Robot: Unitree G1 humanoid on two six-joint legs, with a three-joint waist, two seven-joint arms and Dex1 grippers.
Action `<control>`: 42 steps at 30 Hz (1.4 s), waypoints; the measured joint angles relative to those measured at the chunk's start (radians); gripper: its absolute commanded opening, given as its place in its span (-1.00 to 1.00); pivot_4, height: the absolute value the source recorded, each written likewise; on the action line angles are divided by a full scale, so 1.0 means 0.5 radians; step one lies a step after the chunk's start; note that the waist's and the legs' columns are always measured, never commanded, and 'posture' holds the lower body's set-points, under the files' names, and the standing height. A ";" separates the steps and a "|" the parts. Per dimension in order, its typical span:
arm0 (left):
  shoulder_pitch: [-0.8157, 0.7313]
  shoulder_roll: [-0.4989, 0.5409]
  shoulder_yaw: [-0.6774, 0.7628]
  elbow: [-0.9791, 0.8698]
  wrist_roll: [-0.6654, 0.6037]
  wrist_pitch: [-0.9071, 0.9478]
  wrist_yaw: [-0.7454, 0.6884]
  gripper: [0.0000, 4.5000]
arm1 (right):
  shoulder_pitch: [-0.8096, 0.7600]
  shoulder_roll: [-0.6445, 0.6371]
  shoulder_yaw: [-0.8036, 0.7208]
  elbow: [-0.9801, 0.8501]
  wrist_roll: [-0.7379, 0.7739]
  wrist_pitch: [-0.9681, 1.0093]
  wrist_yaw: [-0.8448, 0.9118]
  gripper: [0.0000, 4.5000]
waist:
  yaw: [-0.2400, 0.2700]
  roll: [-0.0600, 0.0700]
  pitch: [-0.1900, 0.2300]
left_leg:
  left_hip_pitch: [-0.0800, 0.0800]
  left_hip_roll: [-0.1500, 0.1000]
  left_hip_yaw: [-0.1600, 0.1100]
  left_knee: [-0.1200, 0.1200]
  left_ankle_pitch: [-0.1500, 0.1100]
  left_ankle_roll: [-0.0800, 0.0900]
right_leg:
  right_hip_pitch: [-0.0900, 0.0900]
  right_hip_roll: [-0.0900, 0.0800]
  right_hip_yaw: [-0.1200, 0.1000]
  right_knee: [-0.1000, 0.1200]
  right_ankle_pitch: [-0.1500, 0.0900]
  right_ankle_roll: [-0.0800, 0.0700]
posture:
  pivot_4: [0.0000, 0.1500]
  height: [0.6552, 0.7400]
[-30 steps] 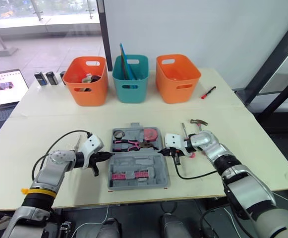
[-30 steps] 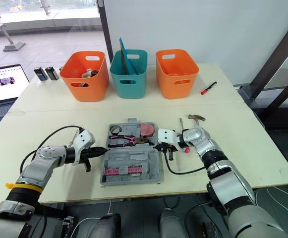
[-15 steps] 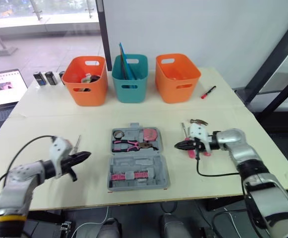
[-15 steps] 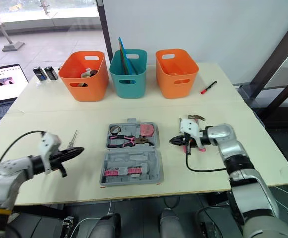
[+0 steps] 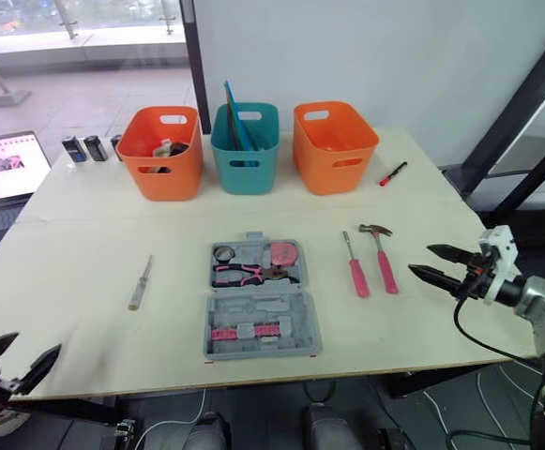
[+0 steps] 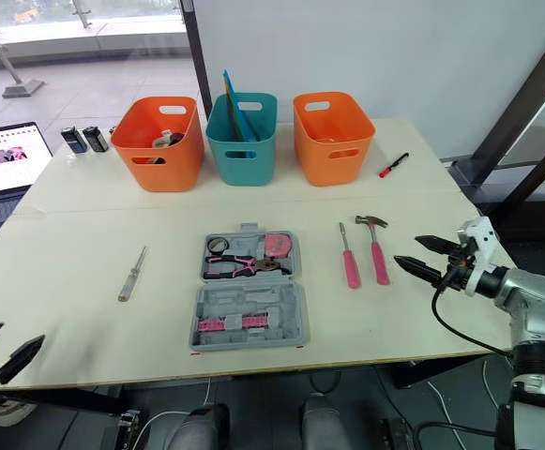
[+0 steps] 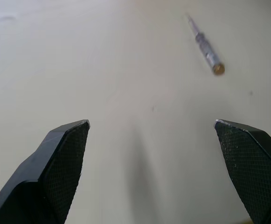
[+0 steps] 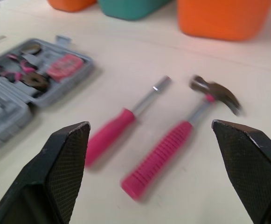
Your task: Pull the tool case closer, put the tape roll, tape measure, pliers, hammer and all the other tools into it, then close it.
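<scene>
The grey tool case (image 5: 263, 307) lies open and flat at the middle of the table (image 5: 94, 230), close to the near edge. Its far half holds pink-handled pliers (image 5: 242, 274), a dark tape roll (image 5: 223, 253) and a pink tape measure (image 5: 284, 254); its near half carries a row of pink bits (image 5: 239, 333). To the right of the case, apart from it, a pink-handled screwdriver (image 5: 355, 266) and a pink-handled hammer (image 5: 383, 260) lie side by side. To its left, well apart, lies a slim pale screwdriver (image 5: 141, 282). The right gripper (image 5: 424, 260) hovers near the table's right edge, just beyond the hammer, its fingers spread wide and holding nothing. The left gripper (image 5: 26, 350) sits at the near left corner, off the table's edge, also spread wide and empty. Along the far side stand an orange basket (image 5: 161, 152), a teal basket (image 5: 245, 148) and a second orange basket (image 5: 335, 147), with a red marker (image 5: 393, 173) to their right and a laptop (image 5: 5, 169) beyond the table's left edge.
</scene>
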State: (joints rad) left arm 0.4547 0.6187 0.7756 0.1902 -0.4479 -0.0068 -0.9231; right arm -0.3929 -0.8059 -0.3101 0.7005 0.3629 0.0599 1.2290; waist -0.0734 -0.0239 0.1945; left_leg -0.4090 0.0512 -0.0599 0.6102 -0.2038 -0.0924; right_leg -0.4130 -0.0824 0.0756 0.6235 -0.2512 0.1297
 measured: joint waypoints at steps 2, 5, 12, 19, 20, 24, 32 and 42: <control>0.017 -0.001 0.039 0.028 -0.033 -0.015 -0.005 1.00 | 0.004 -0.005 -0.002 0.044 -0.009 -0.036 0.003 0.98 | 0.002 0.000 0.000 | 0.000 0.000 0.000 0.000 -0.001 0.001 | -0.003 0.000 0.000 -0.005 0.001 -0.002 | 1.00 0.87; 0.023 -0.001 0.052 0.027 -0.055 -0.036 -0.025 1.00 | -0.014 0.000 -0.001 0.061 -0.003 -0.028 0.011 0.98 | 0.004 0.001 0.000 | 0.000 0.000 0.001 0.001 -0.001 0.001 | 0.000 0.000 0.000 -0.012 0.003 -0.004 | 1.00 0.87; 0.077 0.000 0.045 -0.182 -0.182 0.072 -0.074 1.00 | -0.149 0.021 0.022 -0.006 0.031 0.082 0.041 0.98 | -0.001 0.000 0.000 | 0.000 0.000 0.003 0.001 -0.003 -0.002 | 0.004 0.000 0.001 -0.015 0.004 -0.006 | 1.00 0.87; -0.008 0.087 -0.031 -0.649 -0.189 0.462 0.241 1.00 | -0.303 0.043 0.315 -0.593 0.100 0.488 0.223 0.98 | 0.008 0.003 0.001 | -0.001 0.001 0.002 0.000 -0.001 0.002 | 0.005 0.001 0.000 -0.006 0.004 -0.006 | 1.00 0.87; -0.052 0.101 -0.051 -0.712 -0.162 0.558 0.347 1.00 | -0.320 0.043 0.387 -0.735 0.114 0.574 0.256 0.98 | 0.008 0.003 0.002 | -0.002 0.001 0.002 0.000 -0.001 0.002 | 0.005 0.001 0.000 -0.006 0.004 -0.005 | 1.00 0.87; -0.254 0.096 -0.218 -0.914 -0.056 0.920 0.756 1.00 | -0.435 0.044 0.526 -1.243 0.372 1.078 0.284 0.98 | 0.013 0.003 0.002 | -0.005 0.001 0.001 0.000 -0.001 0.002 | 0.004 0.002 0.000 -0.006 0.004 -0.005 | 1.00 0.87; -0.896 0.202 -0.563 -1.057 -0.044 1.881 1.248 1.00 | -0.607 0.067 0.597 -1.869 0.702 1.624 0.039 0.98 | 0.040 -0.001 0.002 | -0.005 0.001 -0.002 0.002 0.000 0.002 | 0.004 0.004 -0.002 -0.003 0.004 -0.003 | 1.00 0.87; -1.712 0.233 -0.994 -0.451 0.007 2.444 1.263 1.00 | -0.555 0.053 0.662 -2.015 0.570 1.604 -0.280 0.98 | 0.059 -0.002 0.002 | -0.005 0.000 -0.003 0.002 0.000 0.002 | 0.003 0.004 -0.003 0.001 0.004 -0.001 | 1.00 0.87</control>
State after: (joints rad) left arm -0.4015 0.7354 0.2788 -0.0353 -0.4442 1.2151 -0.2917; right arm -0.6702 -0.7792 0.0210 -0.3071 0.6477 0.8620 1.0889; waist -0.0439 -0.0250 0.1954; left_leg -0.4116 0.0513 -0.0614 0.6114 -0.2038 -0.0913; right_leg -0.4115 -0.0802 0.0740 0.6242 -0.2492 0.1291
